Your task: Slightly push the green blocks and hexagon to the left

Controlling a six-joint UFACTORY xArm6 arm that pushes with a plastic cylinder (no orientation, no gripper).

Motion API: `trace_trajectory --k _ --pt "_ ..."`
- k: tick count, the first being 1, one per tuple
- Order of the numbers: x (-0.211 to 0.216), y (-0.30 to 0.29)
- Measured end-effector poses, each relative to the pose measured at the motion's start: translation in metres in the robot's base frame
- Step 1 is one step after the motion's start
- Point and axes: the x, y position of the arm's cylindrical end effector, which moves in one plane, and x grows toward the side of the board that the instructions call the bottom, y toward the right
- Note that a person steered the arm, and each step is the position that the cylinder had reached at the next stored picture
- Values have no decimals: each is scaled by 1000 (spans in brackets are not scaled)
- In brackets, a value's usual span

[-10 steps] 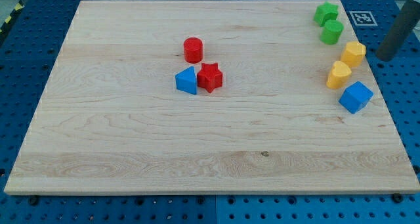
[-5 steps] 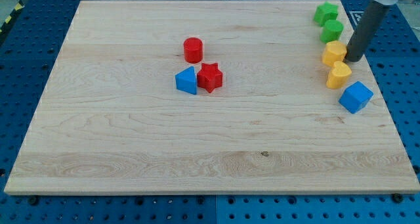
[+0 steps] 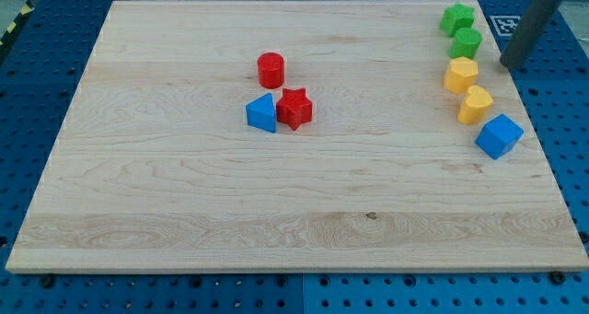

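Observation:
Two green blocks sit at the board's top right: a star-like green block (image 3: 457,18) and a green cylinder (image 3: 466,44) just below it. A yellow hexagon (image 3: 461,75) lies right below the green cylinder, close to it. My tip (image 3: 507,64) is at the board's right edge, to the right of the green cylinder and the yellow hexagon, apart from both.
A yellow heart-like block (image 3: 476,104) and a blue cube (image 3: 499,135) lie below the hexagon near the right edge. A red cylinder (image 3: 271,70), a red star (image 3: 294,108) and a blue triangle (image 3: 262,113) cluster left of centre on the wooden board (image 3: 276,213).
My tip came in from the right, pushed the yellow hexagon left to under the green cylinder, then drew back up and to the right.

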Motion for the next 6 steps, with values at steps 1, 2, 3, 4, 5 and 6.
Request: trace_trajectory --k 1,2,3,4,5,6 --pt "-26 0" --pt "-26 0" --pt "-26 -11" --pt "-26 -27" --pt "-26 -36" --pt "-26 -40"
